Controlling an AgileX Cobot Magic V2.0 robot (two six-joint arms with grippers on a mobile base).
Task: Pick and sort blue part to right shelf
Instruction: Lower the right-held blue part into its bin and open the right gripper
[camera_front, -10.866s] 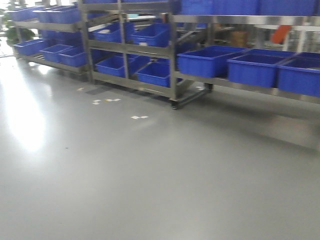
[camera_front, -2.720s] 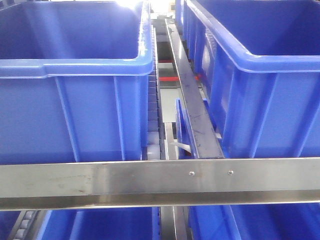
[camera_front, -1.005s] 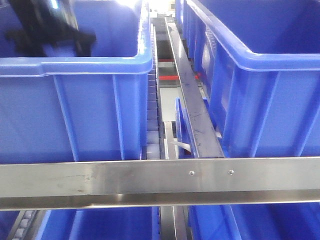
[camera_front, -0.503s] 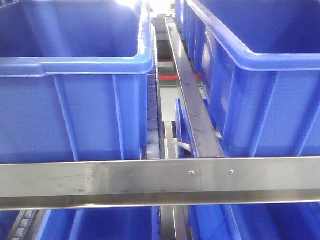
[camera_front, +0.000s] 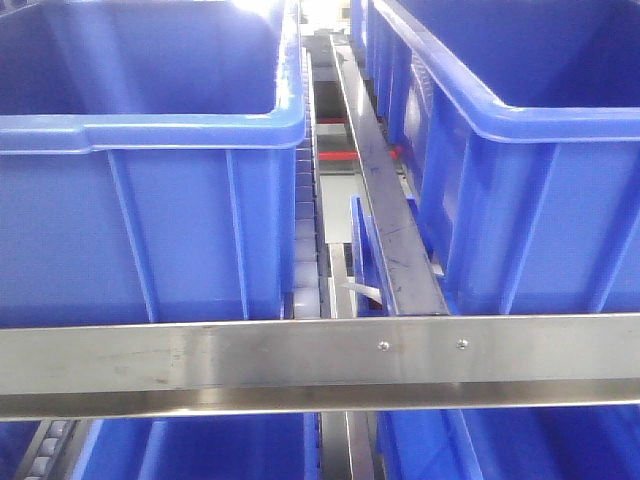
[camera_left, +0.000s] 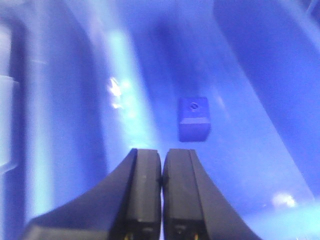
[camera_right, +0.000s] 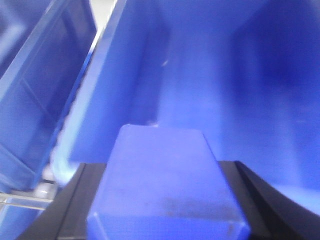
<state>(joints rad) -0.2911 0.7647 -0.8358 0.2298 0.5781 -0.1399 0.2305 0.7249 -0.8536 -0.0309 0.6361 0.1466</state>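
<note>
The front view looks closely at the right shelf, a stainless-steel framed rack (camera_front: 300, 365) whose flat front rail crosses the whole width low in the picture. Behind the rail stand two large open-top blue plastic bins: the left bin (camera_front: 150, 200) and the right bin (camera_front: 520, 180), set apart by a narrow gap. In that gap a steel divider strip (camera_front: 385, 215) runs back from the rail, with a roller track (camera_front: 305, 240) just beside the left bin's wall. More blue bins show below the rail. No arm appears in this view.

The left wrist view looks down into a blue bin interior (camera_left: 75, 100). The left hand (camera_left: 161, 165) has its two dark fingers pressed together with nothing between them. A small blue rectangular block with a round hole in its top (camera_left: 194, 119) lies on the bin floor, apart from the fingers and beyond them.

In the right wrist view, the right hand (camera_right: 165, 195) grips a blue rectangular part (camera_right: 165, 185) between its black fingers, held over the inside of another blue bin (camera_right: 200, 75); the picture is blurred.
</note>
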